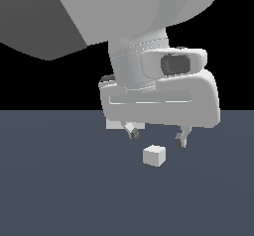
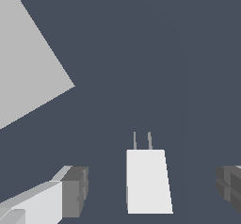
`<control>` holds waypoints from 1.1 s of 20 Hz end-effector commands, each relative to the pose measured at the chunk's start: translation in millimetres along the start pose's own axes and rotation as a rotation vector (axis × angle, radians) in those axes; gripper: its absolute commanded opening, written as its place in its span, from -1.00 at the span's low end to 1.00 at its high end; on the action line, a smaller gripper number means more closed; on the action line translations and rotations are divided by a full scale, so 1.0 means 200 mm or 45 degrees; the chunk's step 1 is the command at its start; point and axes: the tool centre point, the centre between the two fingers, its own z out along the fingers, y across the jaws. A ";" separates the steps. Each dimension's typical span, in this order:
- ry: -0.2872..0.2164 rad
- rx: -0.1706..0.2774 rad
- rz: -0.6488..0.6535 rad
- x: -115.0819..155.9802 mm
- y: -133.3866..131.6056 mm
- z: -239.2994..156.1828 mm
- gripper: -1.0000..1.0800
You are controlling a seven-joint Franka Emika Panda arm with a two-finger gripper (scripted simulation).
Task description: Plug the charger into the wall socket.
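Observation:
The charger (image 1: 154, 155) is a small white cube lying on the dark floor. In the wrist view the charger (image 2: 148, 180) shows two thin prongs (image 2: 142, 140) pointing away from the camera. My gripper (image 1: 157, 137) is open and hovers just above the charger, one fingertip on each side. In the wrist view the gripper (image 2: 153, 190) straddles the cube without touching it. The wall socket (image 2: 28, 63) is a flat pale plate off to one side in the wrist view; its holes do not show. In the exterior view the wall socket (image 1: 115, 125) is mostly hidden behind my hand.
The dark grey floor (image 1: 59, 190) stretches all around. The arm's large white body (image 1: 124, 12) fills the upper part of the exterior view.

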 end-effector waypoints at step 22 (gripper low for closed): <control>0.000 -0.006 0.009 -0.07 0.02 0.16 -1.00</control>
